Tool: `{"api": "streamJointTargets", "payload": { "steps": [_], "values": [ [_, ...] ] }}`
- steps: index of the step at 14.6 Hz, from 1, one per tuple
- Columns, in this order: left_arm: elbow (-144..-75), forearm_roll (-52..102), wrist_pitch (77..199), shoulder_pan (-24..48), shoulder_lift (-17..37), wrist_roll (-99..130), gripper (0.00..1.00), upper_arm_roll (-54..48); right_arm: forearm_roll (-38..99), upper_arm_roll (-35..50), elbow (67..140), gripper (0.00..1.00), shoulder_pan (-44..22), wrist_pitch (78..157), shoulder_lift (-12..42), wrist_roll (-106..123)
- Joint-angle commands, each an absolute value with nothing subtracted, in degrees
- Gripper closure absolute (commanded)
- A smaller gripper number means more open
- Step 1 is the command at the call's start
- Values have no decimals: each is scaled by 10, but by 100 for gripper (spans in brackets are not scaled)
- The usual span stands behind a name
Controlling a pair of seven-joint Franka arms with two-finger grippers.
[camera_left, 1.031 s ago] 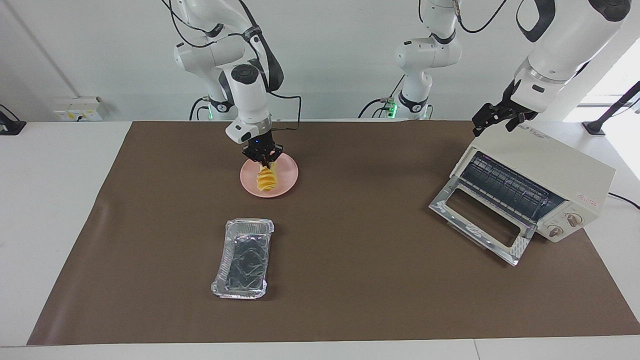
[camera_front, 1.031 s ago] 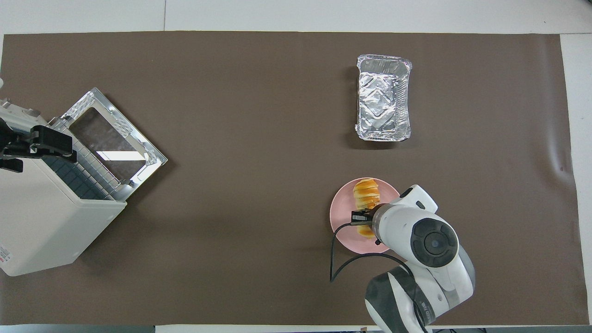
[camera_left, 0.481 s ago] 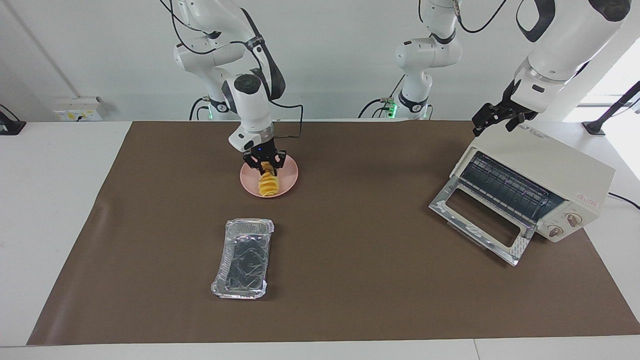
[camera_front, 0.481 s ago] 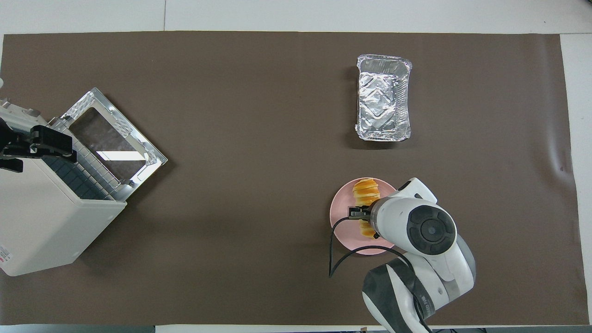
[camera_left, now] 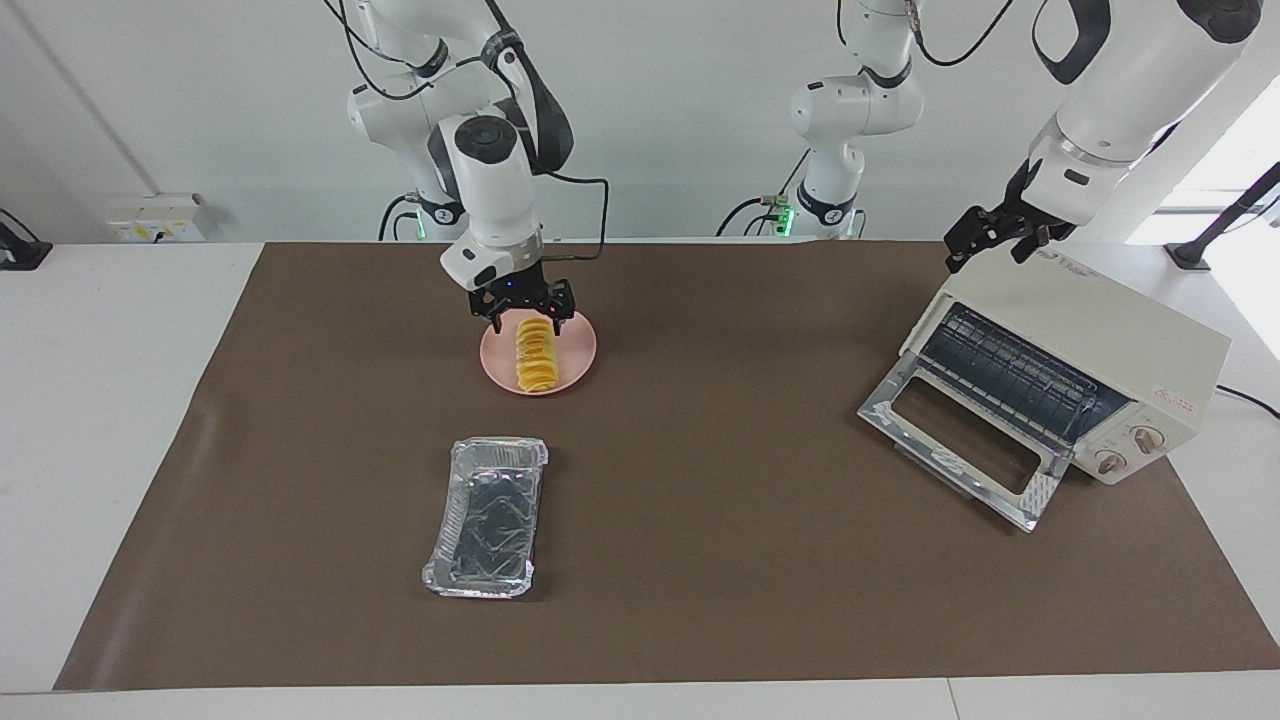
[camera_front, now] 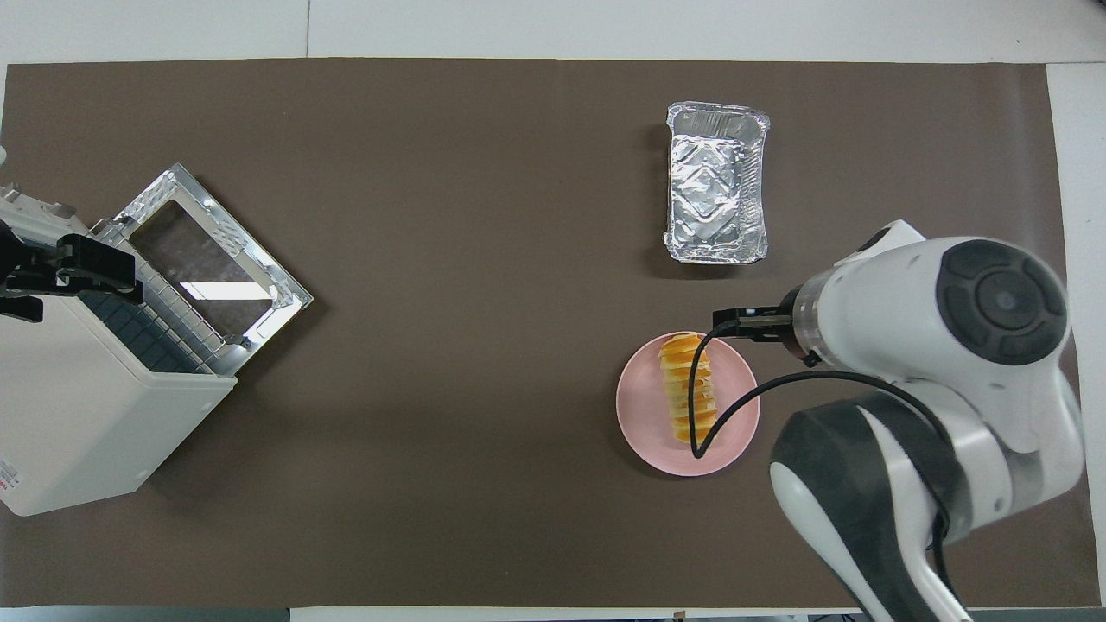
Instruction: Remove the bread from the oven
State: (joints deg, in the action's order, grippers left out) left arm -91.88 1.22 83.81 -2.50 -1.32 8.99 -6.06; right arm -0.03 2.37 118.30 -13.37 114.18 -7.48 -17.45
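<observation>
The bread (camera_left: 535,352) lies flat on a pink plate (camera_left: 578,368) toward the right arm's end of the table; it also shows in the overhead view (camera_front: 689,389). My right gripper (camera_left: 523,312) is open and empty, raised above the end of the bread farther from the robots. The cream-white oven (camera_left: 1100,340) stands at the left arm's end with its glass door (camera_left: 960,440) dropped open and its rack bare. My left gripper (camera_left: 985,240) waits at the oven's top edge above the door opening.
A crinkled silver foil tray (camera_left: 488,515) lies empty, farther from the robots than the plate. A brown mat (camera_left: 720,560) covers the table. In the overhead view the right arm's gripper is in sight.
The right gripper held the bread tilted over the plate, then opened and rose. The bread now lies flat on the plate. The left arm has not moved.
</observation>
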Motion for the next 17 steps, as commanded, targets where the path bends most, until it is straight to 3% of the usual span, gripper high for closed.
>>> {"api": "streamJointTargets", "payload": {
  "steps": [1,4,8,11,14,17],
  "values": [
    [-924,17,834,-29,-22,85,0,-61,11,26,1124,0,-75,1093,-70,-43],
    [-924,17,834,-29,-22,85,0,-61,16,26,1073,0,-32,1010,-65,53],
    [-924,17,834,-29,-22,85,0,-61,19,15,980,0,-28,864,-63,54],
    [-924,17,833,-29,-22,85,0,-61,20,9,933,0,-21,804,-61,53],
    [-924,17,833,-29,-22,85,0,-61,20,16,913,0,10,785,-60,55],
    [-924,17,833,-29,-22,85,0,-61,19,16,935,0,11,818,-60,53]
  ]
}}
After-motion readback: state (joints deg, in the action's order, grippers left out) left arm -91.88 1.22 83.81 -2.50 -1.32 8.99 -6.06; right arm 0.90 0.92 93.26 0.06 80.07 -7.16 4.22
